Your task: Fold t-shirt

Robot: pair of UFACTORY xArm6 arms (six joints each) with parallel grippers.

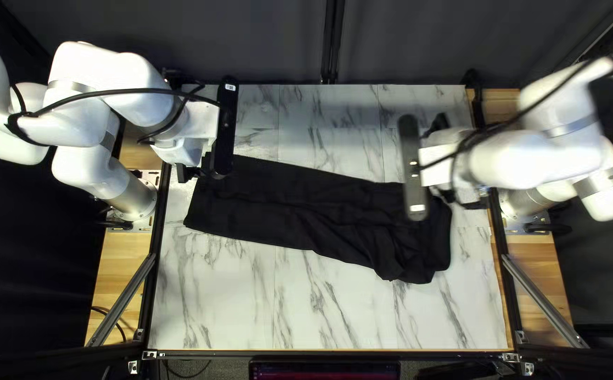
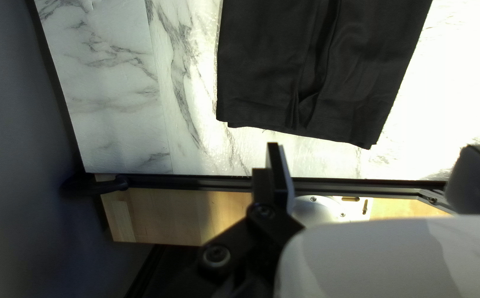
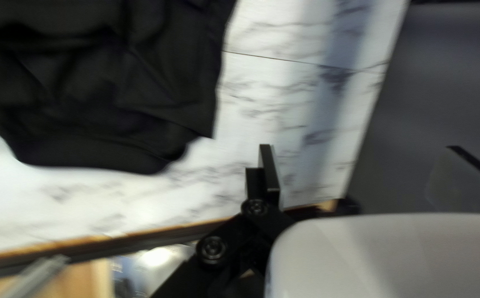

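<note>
A black garment (image 1: 306,211), shaped more like trousers than a t-shirt, lies lengthwise across the table. Its narrower end is at the left of the top left view, the wider rumpled end at the right. My left gripper (image 1: 190,132) is above the far-left table edge; my right gripper (image 1: 441,160) is over the wider end's far side. In the left wrist view the garment's hems (image 2: 300,124) lie ahead of my open, empty gripper (image 2: 373,147). In the right wrist view the garment's wide end (image 3: 102,110) lies beside my open, empty gripper (image 3: 360,147).
Marble-patterned tabletop (image 1: 229,302) surrounds the garment, with a dark frame along its sides. Wooden side ledges (image 1: 120,260) carry the arm bases. A dark curtain (image 1: 405,42) hangs behind the far edge. Part of a screen (image 1: 324,369) shows past the near edge.
</note>
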